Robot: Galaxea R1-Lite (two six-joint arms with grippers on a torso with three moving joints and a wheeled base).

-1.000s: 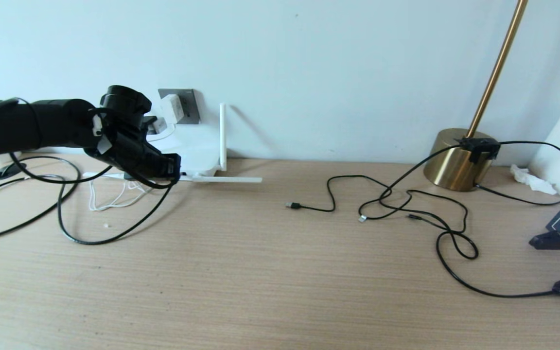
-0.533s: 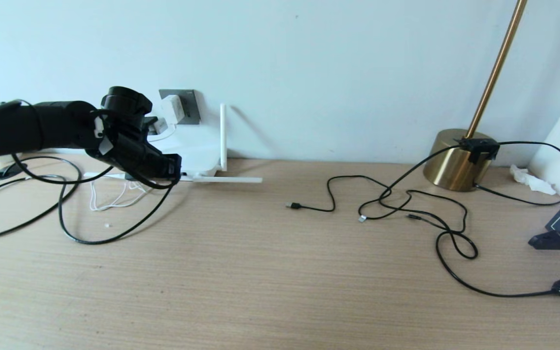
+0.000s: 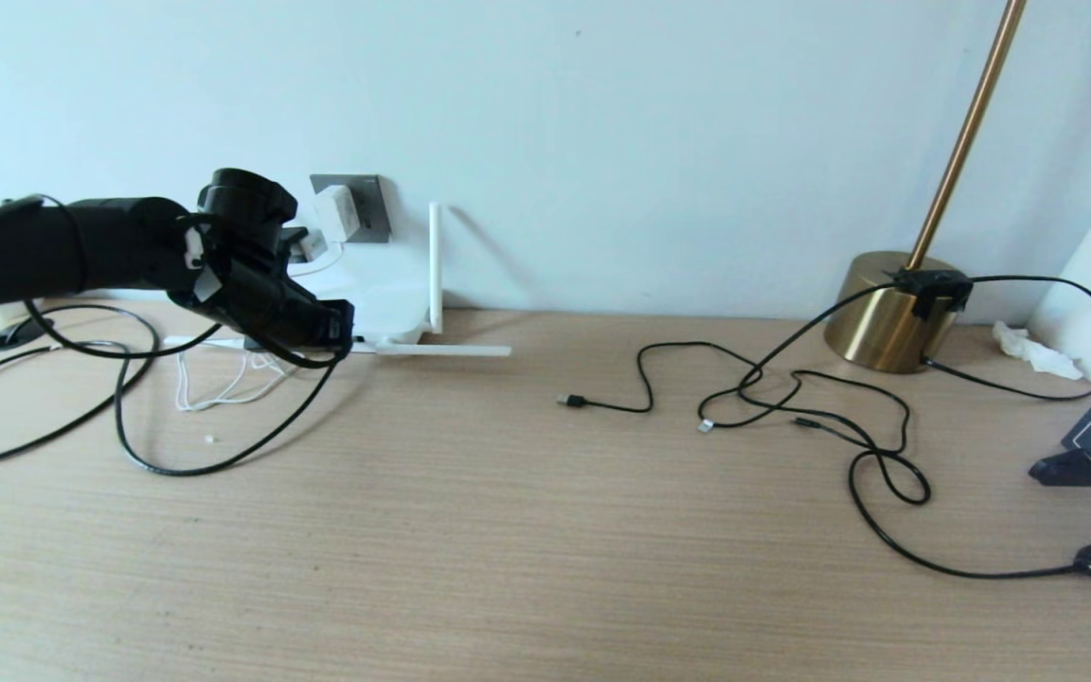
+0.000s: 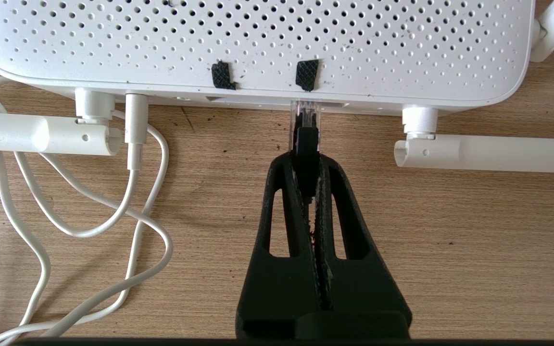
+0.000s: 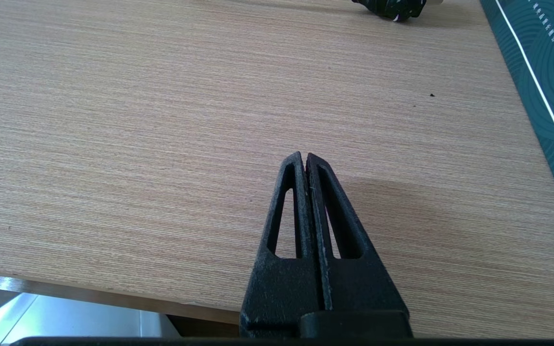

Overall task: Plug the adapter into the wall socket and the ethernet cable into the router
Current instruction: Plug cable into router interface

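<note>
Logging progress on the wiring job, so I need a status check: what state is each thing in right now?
adapter: plugged into the wall socket
ethernet cable: clear plug at the router port, seemingly partly in
left gripper: shut on the ethernet cable
right gripper: shut, empty, above the desk
router antennas: two folded flat, one upright
USB cables: loose, unplugged
</note>
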